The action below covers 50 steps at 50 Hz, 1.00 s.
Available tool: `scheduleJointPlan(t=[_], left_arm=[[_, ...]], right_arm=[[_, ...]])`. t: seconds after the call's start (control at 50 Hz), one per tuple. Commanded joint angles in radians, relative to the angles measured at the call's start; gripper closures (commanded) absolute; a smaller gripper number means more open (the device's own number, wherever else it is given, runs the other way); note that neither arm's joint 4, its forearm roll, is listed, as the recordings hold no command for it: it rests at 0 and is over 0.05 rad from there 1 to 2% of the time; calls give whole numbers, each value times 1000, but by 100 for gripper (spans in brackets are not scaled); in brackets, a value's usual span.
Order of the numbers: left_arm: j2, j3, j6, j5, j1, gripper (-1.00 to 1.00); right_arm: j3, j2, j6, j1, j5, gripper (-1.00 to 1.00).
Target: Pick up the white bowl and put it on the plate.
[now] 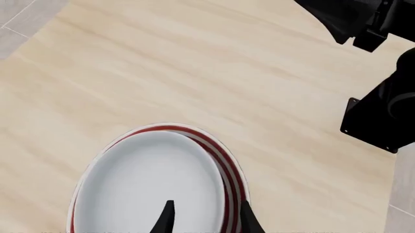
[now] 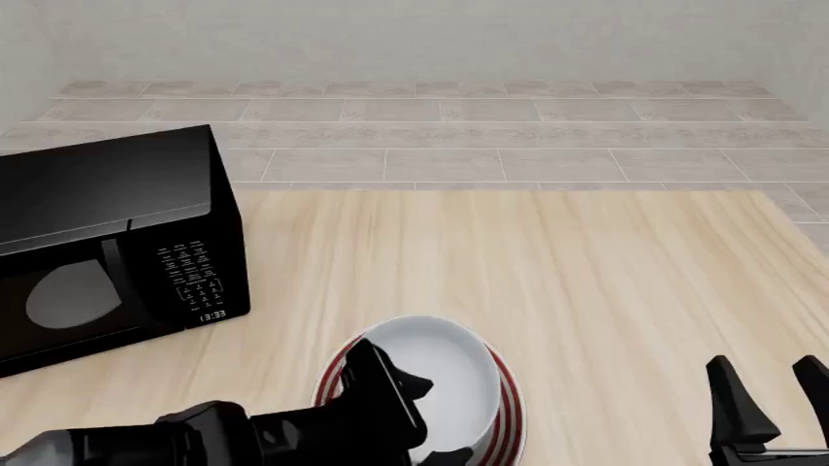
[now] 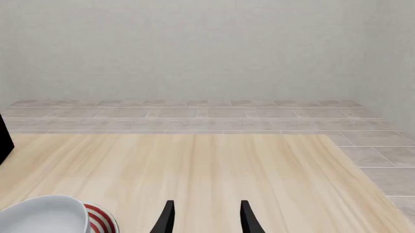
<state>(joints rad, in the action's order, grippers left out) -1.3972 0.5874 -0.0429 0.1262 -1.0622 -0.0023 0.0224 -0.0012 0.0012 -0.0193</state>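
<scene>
On the far left of the tabletop (image 2: 609, 272), 1 black microwave (image 2: 111, 243) is seen, door shut. Next, the left end effector (image 1: 206, 218) is found directly over the white bowl (image 2: 447, 383), 1 finger inside the rim and 1 outside, so the near wall is straddled. Whether the rim is pinched or just released cannot be told. 1 bowl and 1 plate (image 2: 508, 413) are counted, and the bowl is already seated on the red-ringed plate, slightly off-centre. The placement is judged essentially done; a straight lift clear is called for. On the right, the right end effector (image 2: 767, 398) is parked well apart, fingers spread, empty.
</scene>
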Motion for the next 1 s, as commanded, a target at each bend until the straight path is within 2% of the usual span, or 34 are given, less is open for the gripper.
scheduleJointPlan(t=[0.02, 1.0], left_arm=[[50, 11, -17, -58, 9, -100], [389, -26, -76, -290, 84, -100]], right_arm=[[0, -1, 1, 0, 1, -100], [0, -1, 1, 0, 1, -100]])
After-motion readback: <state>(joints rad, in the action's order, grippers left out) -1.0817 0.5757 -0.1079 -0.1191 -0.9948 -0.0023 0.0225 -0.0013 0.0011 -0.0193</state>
